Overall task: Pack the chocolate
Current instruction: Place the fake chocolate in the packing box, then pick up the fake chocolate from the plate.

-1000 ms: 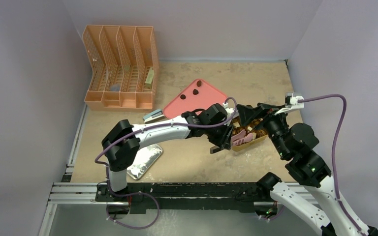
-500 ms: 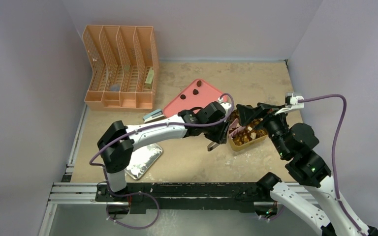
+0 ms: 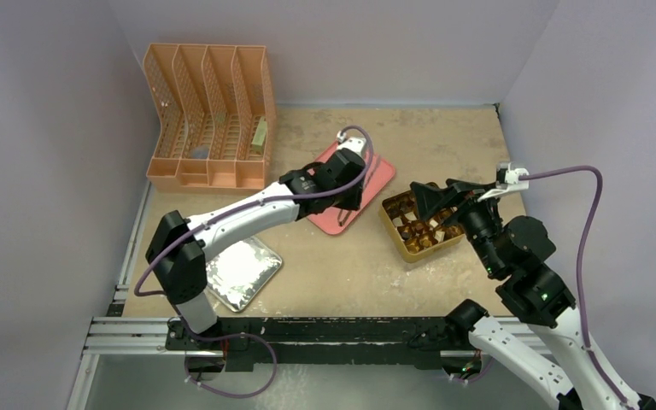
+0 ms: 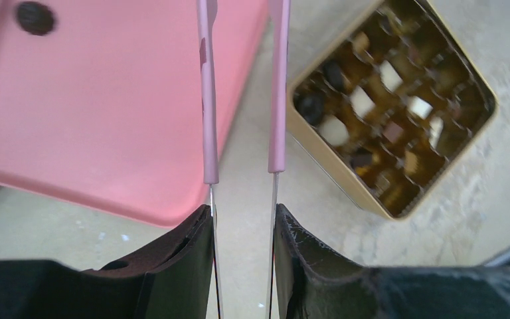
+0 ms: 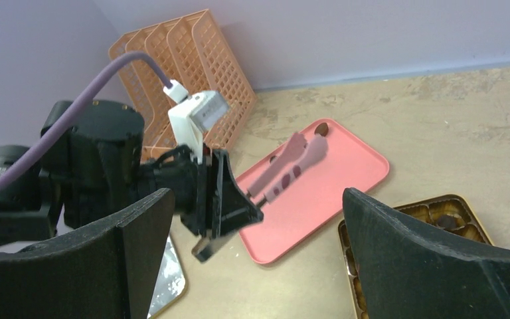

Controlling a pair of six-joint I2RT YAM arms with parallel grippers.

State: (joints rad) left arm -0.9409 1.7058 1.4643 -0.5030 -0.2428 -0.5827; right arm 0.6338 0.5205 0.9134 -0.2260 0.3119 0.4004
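Left gripper [image 3: 376,173] over tray [image 4: 106,119] edge, right gripper [image 3: 444,198] over box [image 4: 325,173].
Left holds tongs, right open, empty; chocolate [image 4: 362,103] in box, three pieces [image 4: 35,18] on tray.

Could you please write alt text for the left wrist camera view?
The left gripper holds pink-tipped tongs slightly apart and empty above the table, between a pink tray with one dark chocolate in view and a gold box whose cells hold brown and cream pieces.
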